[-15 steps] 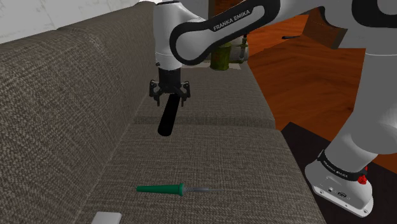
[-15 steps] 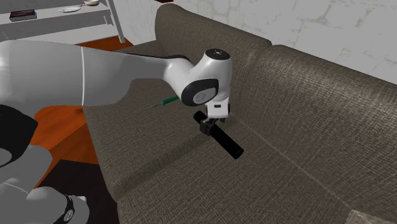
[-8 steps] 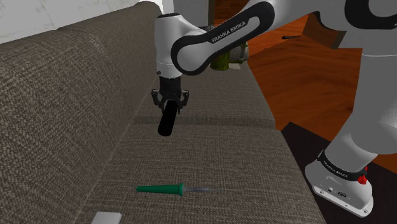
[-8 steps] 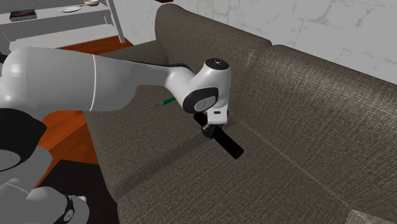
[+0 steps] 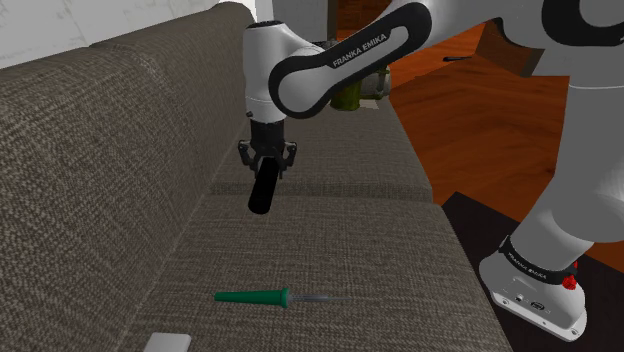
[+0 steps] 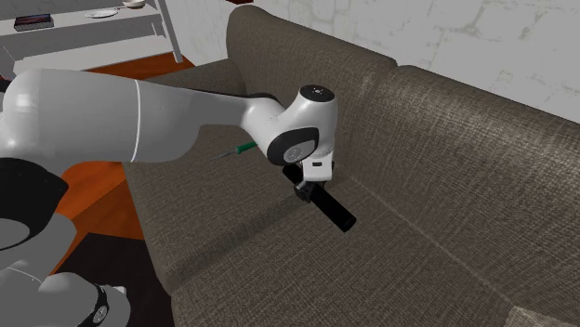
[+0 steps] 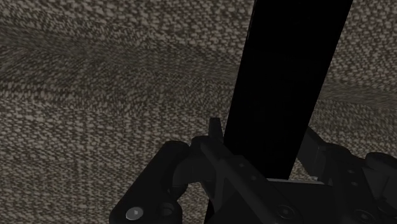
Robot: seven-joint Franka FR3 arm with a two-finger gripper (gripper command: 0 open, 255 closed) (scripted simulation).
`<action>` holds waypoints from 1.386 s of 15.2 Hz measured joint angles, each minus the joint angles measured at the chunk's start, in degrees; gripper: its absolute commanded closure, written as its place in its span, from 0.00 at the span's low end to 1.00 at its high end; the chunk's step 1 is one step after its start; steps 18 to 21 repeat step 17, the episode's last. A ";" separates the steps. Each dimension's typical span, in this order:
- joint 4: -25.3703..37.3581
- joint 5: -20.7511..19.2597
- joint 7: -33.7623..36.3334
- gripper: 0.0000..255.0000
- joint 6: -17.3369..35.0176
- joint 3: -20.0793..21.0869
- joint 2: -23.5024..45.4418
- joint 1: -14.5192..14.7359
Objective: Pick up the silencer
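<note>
Gripper [image 5: 267, 158] clamped on the upper end of the black cylindrical silencer [image 5: 262, 192], fingers [image 7: 213, 149] tight against its sides. Silencer still lies on the seat of the brown-grey woven sofa [image 5: 120, 180], lower end right by the seam between two cushions. Green-handled screwdriver [image 5: 252, 297] lies flat on the nearer cushion, well apart from the silencer, and a small white object [image 5: 166, 343] sits at the shoulder view's lower left.

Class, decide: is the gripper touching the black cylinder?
Touching. The wrist view shows the gripper clasping the black cylinder between its fingers, pressed against both sides.
</note>
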 measured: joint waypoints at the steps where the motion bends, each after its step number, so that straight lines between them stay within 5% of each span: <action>1: 0.04 0.00 -0.01 1.00 -0.03 0.00 0.03 0.00; 21: 7.09 2.36 -1.31 1.00 -9.96 1.09 -3.20 -0.47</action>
